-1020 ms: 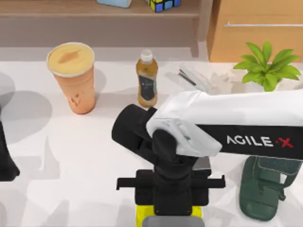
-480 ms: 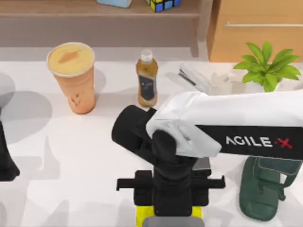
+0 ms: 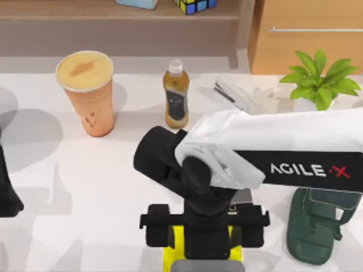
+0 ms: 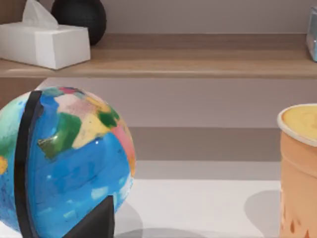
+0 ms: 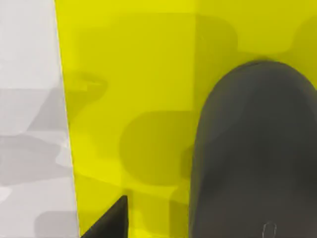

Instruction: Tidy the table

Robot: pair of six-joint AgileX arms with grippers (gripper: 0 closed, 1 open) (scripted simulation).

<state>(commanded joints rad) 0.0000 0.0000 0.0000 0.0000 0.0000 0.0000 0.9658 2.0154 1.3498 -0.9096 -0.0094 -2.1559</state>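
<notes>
The right arm (image 3: 283,150) reaches in from the table's right edge across the white table (image 3: 85,192), and its wrist is turned down at the front edge, near the middle. The right gripper (image 3: 201,249) sits directly over a yellow object (image 3: 170,252) — the wrist view shows a flat bright-yellow surface (image 5: 129,89) with a dark rounded grey part (image 5: 252,158) lying on it, and one dark fingertip (image 5: 111,220) at the yellow surface's border with the tabletop. Whether the fingers are spread or closed cannot be told, nor whether they touch the yellow object. The left arm (image 3: 7,187) stands parked at the table's left edge; the state of its gripper cannot be told either. From its wrist camera a blue multicoloured globe (image 4: 59,158) is seen close by on the table, with a white tissue box (image 4: 44,42) and a black ball (image 4: 81,15) on the wooden shelf (image 4: 198,62) behind. Along the back edge of the table, left to right: an orange drink cup (image 3: 88,93) with a pale lid, a small tea bottle (image 3: 176,96) standing upright, a white stapler-like item (image 3: 232,93), and a green potted plant (image 3: 320,79) near the back right corner. A dark green phone stand lies at the front right — just beside the arm. A colour cube (image 3: 195,5) rests on the shelf behind the table.
</notes>
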